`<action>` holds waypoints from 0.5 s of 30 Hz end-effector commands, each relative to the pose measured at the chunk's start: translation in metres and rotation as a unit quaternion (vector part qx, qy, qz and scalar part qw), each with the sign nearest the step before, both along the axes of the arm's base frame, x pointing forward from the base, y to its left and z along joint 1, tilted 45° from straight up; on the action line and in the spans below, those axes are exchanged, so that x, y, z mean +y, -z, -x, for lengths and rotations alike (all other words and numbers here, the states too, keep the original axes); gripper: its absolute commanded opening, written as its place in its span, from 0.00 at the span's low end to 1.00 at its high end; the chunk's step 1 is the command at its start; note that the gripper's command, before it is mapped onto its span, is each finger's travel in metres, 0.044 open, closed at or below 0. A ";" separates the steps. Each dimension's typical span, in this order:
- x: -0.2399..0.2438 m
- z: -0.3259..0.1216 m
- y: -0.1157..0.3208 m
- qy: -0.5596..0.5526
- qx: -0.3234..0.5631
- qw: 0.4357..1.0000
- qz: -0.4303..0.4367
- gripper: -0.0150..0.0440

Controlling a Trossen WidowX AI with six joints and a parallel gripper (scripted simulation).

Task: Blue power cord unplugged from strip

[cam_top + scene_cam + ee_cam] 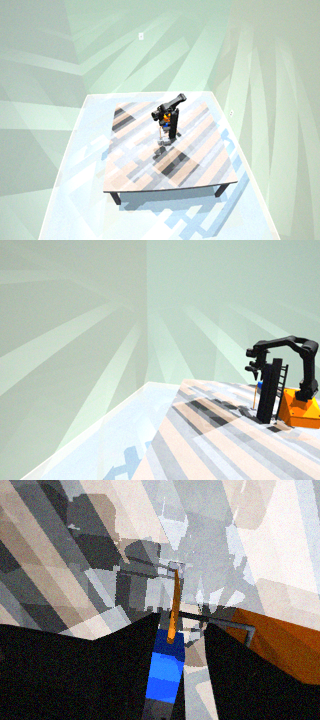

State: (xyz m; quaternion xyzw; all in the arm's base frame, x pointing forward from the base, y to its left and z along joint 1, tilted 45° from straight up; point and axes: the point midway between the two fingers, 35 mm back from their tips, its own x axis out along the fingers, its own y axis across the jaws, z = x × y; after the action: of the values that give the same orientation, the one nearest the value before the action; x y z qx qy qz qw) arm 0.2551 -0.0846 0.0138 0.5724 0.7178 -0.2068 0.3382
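The blue plug (pixel 165 125) (pixel 260 384) (pixel 165 672) sits high beside a tall black upright block (pixel 173 125) (pixel 266 397). I cannot tell whether that block is the power strip, nor how far the plug is seated; the socket is hidden. An orange-brown cord (pixel 160 133) (pixel 255 396) (pixel 176 600) hangs from the plug down to the table. My gripper (pixel 258 378) (pixel 182 620) points down just above the plug. It is part open, with nothing gripped. In the wrist view the plug shows in the gap between the fingers, nearer the left finger.
The orange arm base (pixel 167 118) (pixel 302 420) (pixel 280 642) stands behind the black block. A thin black ladder-like rack (pixel 285 375) rises between block and base. The striped table (pixel 139 178) (pixel 180 446) carries patchy shadows.
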 end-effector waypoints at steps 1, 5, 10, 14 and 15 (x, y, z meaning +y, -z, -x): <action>0.001 -0.002 -0.001 0.005 -0.001 1.000 -0.002 0.53; 0.004 -0.001 -0.005 0.005 -0.001 1.000 -0.002 0.53; 0.010 0.000 -0.011 0.005 -0.001 1.000 -0.002 0.53; 0.014 0.001 -0.015 0.005 -0.001 1.000 -0.003 0.53; 0.016 0.002 -0.016 0.005 -0.001 1.000 -0.003 0.53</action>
State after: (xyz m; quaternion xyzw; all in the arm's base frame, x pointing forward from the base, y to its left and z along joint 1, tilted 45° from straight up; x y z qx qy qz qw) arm 0.2557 -0.0740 0.0265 0.5756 0.7146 -0.2063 0.3398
